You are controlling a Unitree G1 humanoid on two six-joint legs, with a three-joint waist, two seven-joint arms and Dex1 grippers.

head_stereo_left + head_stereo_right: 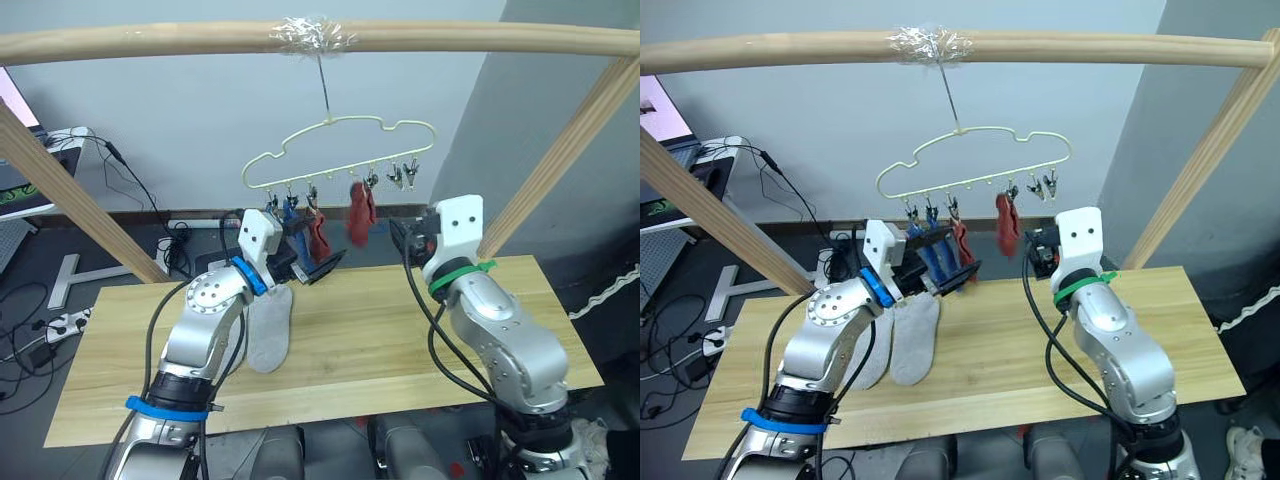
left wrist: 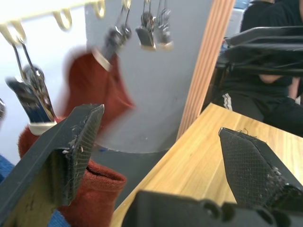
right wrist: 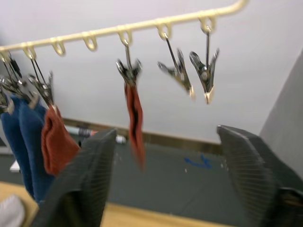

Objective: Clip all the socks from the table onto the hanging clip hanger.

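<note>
The cream clip hanger hangs from the wooden bar over the table's far edge. Two blue socks and two rust red socks hang from its clips. Its two rightmost clips are empty. Two light grey socks lie flat on the table, partly behind my left arm. My left gripper is open just below the hanging blue and red socks and holds nothing. My right gripper is open and empty at the table's far edge, below the hanger's right end.
A thick wooden bar spans the top on slanted posts at both sides. Cables and a power strip lie on the floor at the left. A person in dark clothes is beyond the table's right end.
</note>
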